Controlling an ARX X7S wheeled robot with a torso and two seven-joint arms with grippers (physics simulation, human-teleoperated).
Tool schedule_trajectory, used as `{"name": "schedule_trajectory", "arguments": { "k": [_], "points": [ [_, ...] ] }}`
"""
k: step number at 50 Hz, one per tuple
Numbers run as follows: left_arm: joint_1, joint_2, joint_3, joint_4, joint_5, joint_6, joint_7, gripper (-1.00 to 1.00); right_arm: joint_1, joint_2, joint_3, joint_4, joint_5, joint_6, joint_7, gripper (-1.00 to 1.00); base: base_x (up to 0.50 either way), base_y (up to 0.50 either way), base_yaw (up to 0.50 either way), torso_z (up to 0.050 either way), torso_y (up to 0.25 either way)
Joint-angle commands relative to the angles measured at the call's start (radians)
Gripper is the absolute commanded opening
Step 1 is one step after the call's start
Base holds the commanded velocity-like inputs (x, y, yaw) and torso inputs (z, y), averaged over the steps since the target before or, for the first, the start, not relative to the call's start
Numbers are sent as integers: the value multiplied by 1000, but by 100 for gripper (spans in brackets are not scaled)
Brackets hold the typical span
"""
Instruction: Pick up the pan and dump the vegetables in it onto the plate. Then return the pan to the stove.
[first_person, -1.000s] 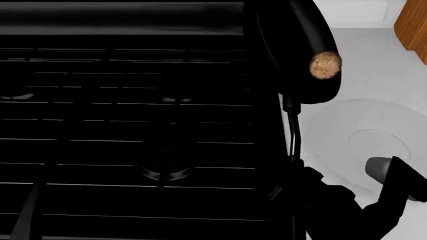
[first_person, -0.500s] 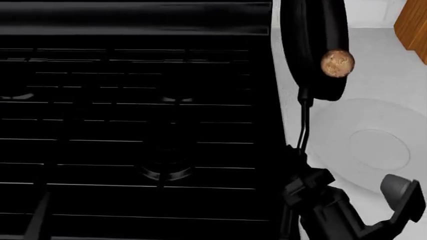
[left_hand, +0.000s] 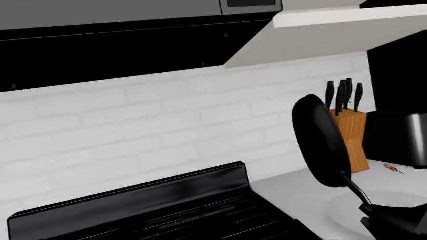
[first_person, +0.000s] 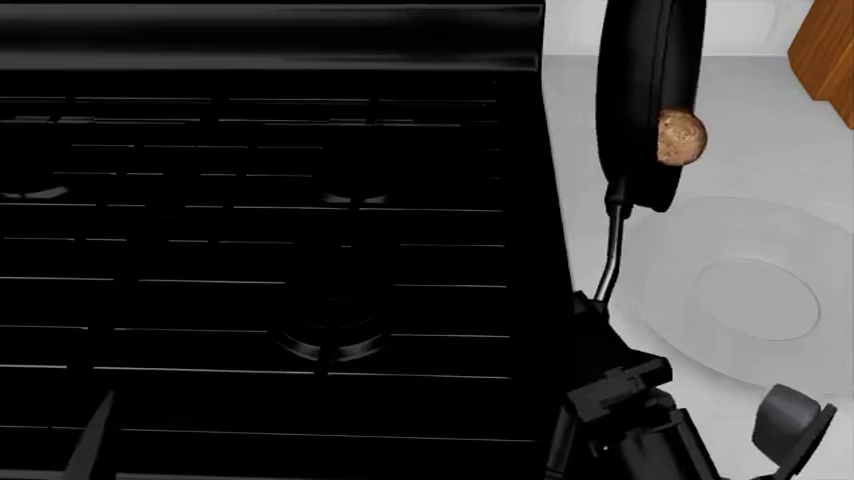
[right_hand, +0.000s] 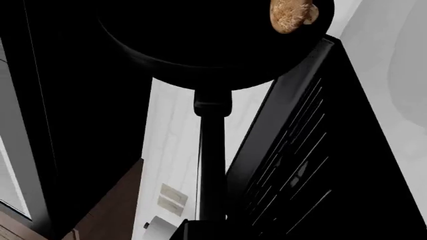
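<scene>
The black pan (first_person: 646, 90) hangs tipped almost on edge over the counter between the stove (first_person: 267, 250) and the plate (first_person: 747, 290). Its open side faces the plate. The tan mushroom (first_person: 681, 137) sits against the pan's inner wall at the rim, above the plate's far edge. My right gripper (first_person: 597, 318) is shut on the end of the thin handle (first_person: 610, 260). In the right wrist view the handle (right_hand: 212, 160) runs up to the pan (right_hand: 200, 40), with the mushroom (right_hand: 291, 12) at its lip. The left wrist view shows the pan (left_hand: 320, 140) edge-on above the plate (left_hand: 350, 212). My left gripper just shows at the lower left of the head view.
A wooden knife block (left_hand: 351, 132) and a dark appliance (left_hand: 400, 115) stand at the back of the counter beyond the plate. A small red thing (left_hand: 392, 168) lies by them. White brick wall and a range hood (left_hand: 120, 45) rise behind the stove.
The pan has rolled further onto its edge and shifted right toward the plate. The mushroom has stayed at the rim. My right wrist has turned with the handle.
</scene>
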Motion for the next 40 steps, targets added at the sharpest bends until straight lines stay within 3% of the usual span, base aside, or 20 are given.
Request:
{"name": "schedule_trajectory", "arguments": {
  "k": [1, 22, 27, 33, 36, 40],
  "points": [
    [-102, 23, 137, 0, 25, 48, -47, 100, -15, -11, 124, -24, -115, -45, -157, -100, 0, 0, 0, 10, 0],
    [-222, 76, 226, 1, 52, 95, -53, 100, -23, -31, 147, -14, -110, -6, -164, -100, 0, 0, 0, 0, 2],
    [-236, 87, 228, 1, 48, 100, -53, 100, 8, -29, 90, -34, -216, -46, -56, -100, 0, 0, 0, 0, 2],
    [-198, 90, 206, 1, 54, 101, -53, 100, 152, 5, -107, -87, -680, -77, 451, -100, 0, 0, 0, 2, 2],
    [-171, 78, 196, 1, 67, 96, -53, 100, 270, 41, -190, -129, -954, 81, 775, -100, 0, 0, 0, 0, 4],
    [-174, 39, 198, 1, 78, 69, -53, 100, 379, 115, -229, -240, -1109, 257, 987, -100, 0, 0, 0, 0, 2]
  ]
}}
